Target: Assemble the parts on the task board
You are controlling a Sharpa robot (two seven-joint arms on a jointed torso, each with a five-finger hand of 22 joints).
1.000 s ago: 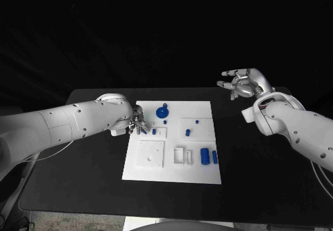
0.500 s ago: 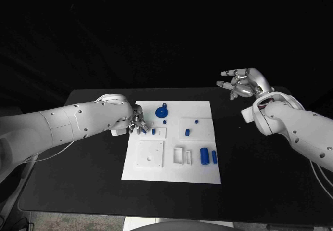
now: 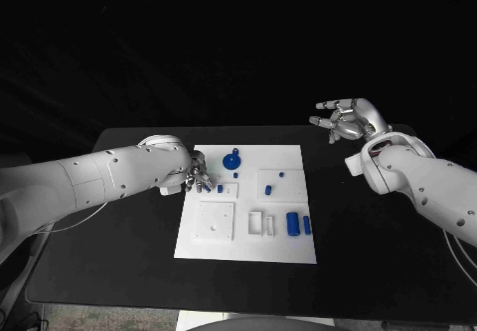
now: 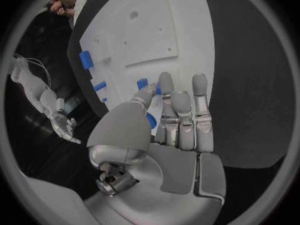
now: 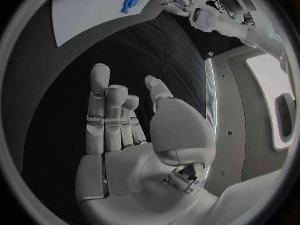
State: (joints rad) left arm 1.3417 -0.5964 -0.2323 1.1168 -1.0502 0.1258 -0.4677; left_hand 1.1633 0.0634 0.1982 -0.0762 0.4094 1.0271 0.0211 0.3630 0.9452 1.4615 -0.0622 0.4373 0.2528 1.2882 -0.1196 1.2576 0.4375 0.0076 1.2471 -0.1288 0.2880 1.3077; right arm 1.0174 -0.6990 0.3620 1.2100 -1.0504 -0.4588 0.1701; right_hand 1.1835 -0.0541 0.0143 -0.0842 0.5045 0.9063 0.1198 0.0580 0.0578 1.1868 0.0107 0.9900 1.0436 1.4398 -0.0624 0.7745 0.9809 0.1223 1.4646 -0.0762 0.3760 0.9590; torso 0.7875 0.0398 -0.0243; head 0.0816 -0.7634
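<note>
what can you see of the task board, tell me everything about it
The task board is a flat white rectangular plate, plastic by its look, lying in the middle of the black table. It carries raised square blocks, slots and small holes, with blue parts lying or standing on it. The left hand reaches over its left edge, fingers by a small blue part there.

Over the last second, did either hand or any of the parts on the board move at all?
Nothing has visibly moved. The left hand stays down at the task board's left edge, its fingers around a small blue part. The right hand stays raised and partly open over the table's far right part. The other blue parts lie where they were.
</note>
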